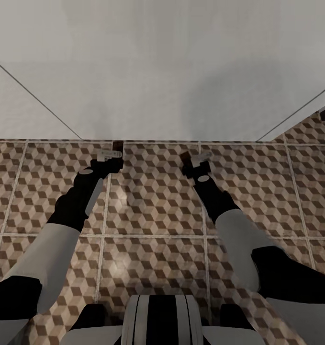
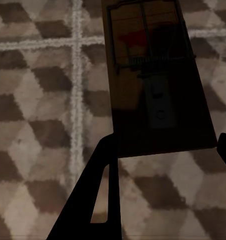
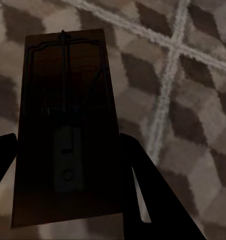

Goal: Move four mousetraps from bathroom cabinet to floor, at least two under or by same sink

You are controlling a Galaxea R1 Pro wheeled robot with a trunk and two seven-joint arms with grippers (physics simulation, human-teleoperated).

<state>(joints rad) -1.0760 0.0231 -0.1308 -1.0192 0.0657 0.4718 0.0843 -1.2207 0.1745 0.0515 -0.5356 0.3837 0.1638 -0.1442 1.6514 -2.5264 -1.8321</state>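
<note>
Gripping one mousetrap apiece, both grippers hung over the bathroom floor [image 1: 152, 201] near the white wall [image 1: 162, 67]. The left gripper [image 1: 115, 152] had its fingers [image 2: 95, 200] closed against the sides of the left mousetrap [image 2: 155, 85], whose red mark and wire bar faced the wrist camera. The right gripper [image 1: 191, 160] clamped the right mousetrap [image 3: 68, 135] the same way, its board dark and shadowed. Under both boards lay cube-patterned tiles crossed by pale grout lines.

Both arms reach toward twelve o'clock over the bathroom floor [image 1: 152, 211]. The left gripper [image 1: 115, 149] and right gripper [image 1: 188, 160] each carry a small brown piece near the white wall [image 1: 162, 72].
</note>
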